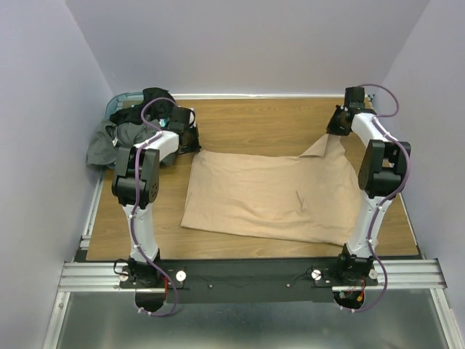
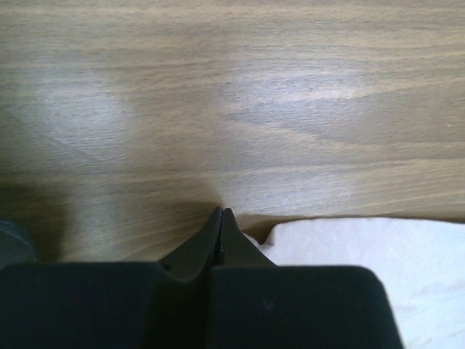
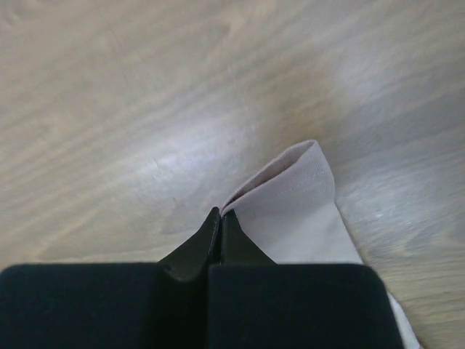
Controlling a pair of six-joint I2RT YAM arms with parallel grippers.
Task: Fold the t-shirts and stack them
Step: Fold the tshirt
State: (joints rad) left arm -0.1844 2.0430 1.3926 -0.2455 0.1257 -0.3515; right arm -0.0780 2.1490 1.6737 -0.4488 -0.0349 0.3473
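the light brown wooden table [image 1: 254, 120] carries a plain tan-beige cloth t-shirt [image 1: 269, 193], spread flat across its middle, with the far right corner drawn up into a peak. at the far left corner, a heap of dark grey and black cloth t-shirts [image 1: 109, 142] spills from a teal plastic basket [image 1: 120, 97]. the right gripper [image 3: 221, 212] is pinched tight on that raised corner. the left gripper [image 2: 221, 211] is fully closed at the shirt's far left edge; whether cloth is caught, i cannot tell.
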